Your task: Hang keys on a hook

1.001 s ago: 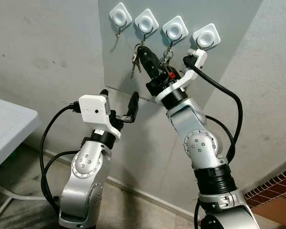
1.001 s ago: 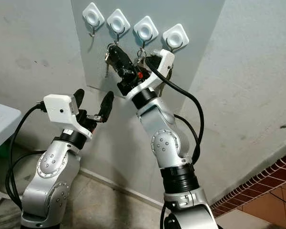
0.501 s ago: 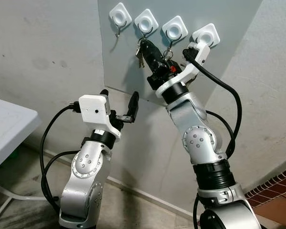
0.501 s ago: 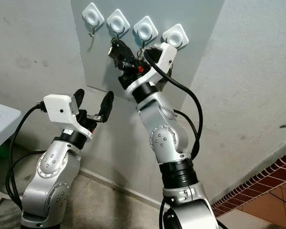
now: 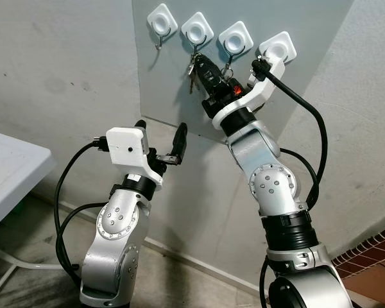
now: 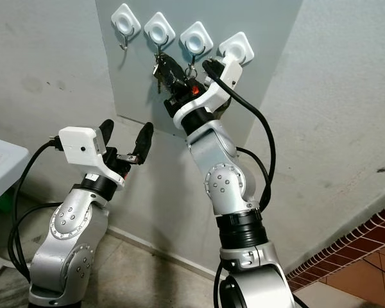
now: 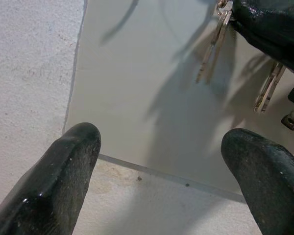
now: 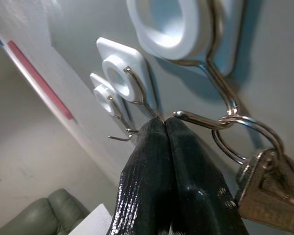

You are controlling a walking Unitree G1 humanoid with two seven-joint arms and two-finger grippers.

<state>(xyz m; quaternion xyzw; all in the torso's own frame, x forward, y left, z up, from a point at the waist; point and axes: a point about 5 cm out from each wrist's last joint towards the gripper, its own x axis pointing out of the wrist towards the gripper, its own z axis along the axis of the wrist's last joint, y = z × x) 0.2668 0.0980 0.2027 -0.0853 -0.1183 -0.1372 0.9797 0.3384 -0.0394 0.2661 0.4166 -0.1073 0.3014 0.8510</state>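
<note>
In the head views, the right gripper (image 5: 197,62) is raised to the grey panel (image 5: 308,25) under the second hook (image 5: 197,30), beside the hanging keys (image 5: 191,69). The left gripper (image 5: 160,138) is held lower, fingers apart. In the left wrist view, those spread fingers (image 7: 63,166) face the panel. In the right wrist view, closed fingers (image 8: 157,171) are pressed together at a hook (image 8: 206,121) on which the key ring (image 8: 245,137) is seen.

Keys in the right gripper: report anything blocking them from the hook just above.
Nothing visible does. The right gripper holds the keys just below the hook. Another bunch hangs on the neighbouring hook, off to the side.
</note>
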